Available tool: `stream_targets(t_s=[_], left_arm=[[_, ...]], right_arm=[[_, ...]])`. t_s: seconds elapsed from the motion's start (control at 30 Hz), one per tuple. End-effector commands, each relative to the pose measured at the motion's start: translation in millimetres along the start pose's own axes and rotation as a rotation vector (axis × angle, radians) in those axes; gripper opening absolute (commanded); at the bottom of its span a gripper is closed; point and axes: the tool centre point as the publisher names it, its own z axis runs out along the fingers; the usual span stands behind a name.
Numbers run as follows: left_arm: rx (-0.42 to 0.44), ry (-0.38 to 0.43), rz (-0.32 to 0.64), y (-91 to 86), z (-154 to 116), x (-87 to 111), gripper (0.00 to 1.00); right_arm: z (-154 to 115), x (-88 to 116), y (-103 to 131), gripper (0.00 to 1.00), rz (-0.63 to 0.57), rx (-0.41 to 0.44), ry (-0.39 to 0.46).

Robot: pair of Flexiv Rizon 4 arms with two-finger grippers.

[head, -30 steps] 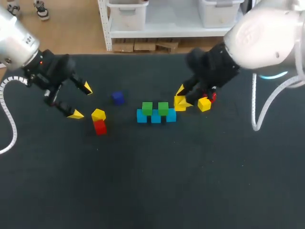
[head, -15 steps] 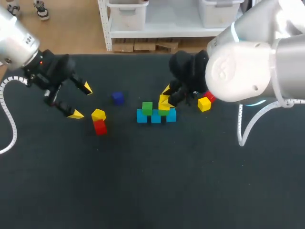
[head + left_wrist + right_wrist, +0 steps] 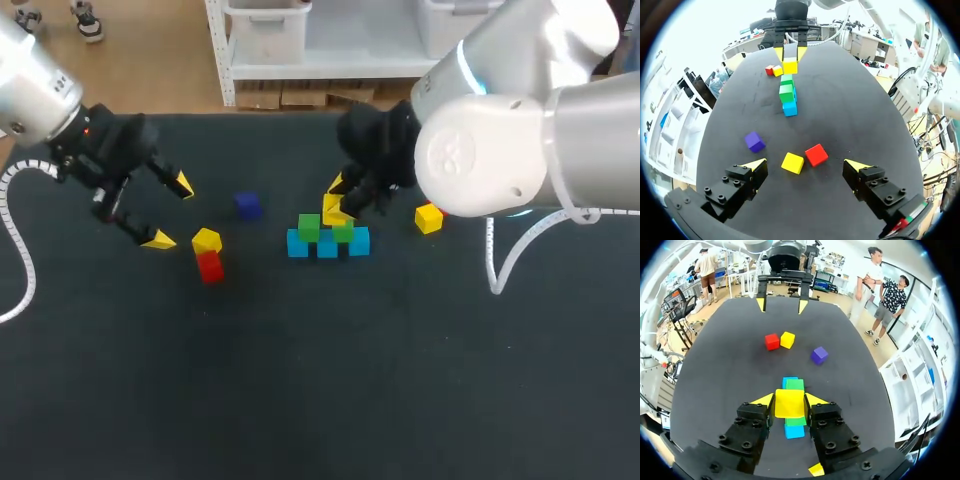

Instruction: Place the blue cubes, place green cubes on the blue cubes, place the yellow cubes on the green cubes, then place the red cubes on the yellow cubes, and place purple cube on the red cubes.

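Three blue cubes (image 3: 328, 246) lie in a row mid-table with two green cubes (image 3: 309, 228) on top. My right gripper (image 3: 337, 205) is shut on a yellow cube (image 3: 333, 211) and holds it just above the green cubes (image 3: 795, 384), with the yellow cube (image 3: 789, 403) clamped between both fingers. My left gripper (image 3: 170, 212) hangs open at the left, close to a loose yellow cube (image 3: 206, 240) and a red cube (image 3: 210, 266); both lie just ahead of its fingers (image 3: 756, 164). A purple cube (image 3: 247, 205) sits left of the row. Another yellow cube (image 3: 429, 217) lies right of the row, next to a second red cube (image 3: 769, 69).
The black mat (image 3: 330, 380) covers the whole table. The right arm's large white body (image 3: 500, 150) hangs over the back right of the table.
My right arm has carried the yellow cube leftward, from beside the row's right end to above the green cubes. The left arm has not moved.
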Motion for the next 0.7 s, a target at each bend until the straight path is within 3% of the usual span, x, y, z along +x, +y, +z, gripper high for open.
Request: stream_targets(t_s=[0.03, 0.7], left_arm=[[-0.003, -0.004, 0.004, -0.9, 0.3, 1.4, 1.0], [-0.003, -0.004, 0.004, -0.9, 0.3, 1.4, 1.0]], right_arm=[[6.2, -2.7, -4.7, 0.0, 0.003, -0.005, 0.004], [17.3, 0.6, -6.1, 0.0, 0.003, -0.017, 0.022]])
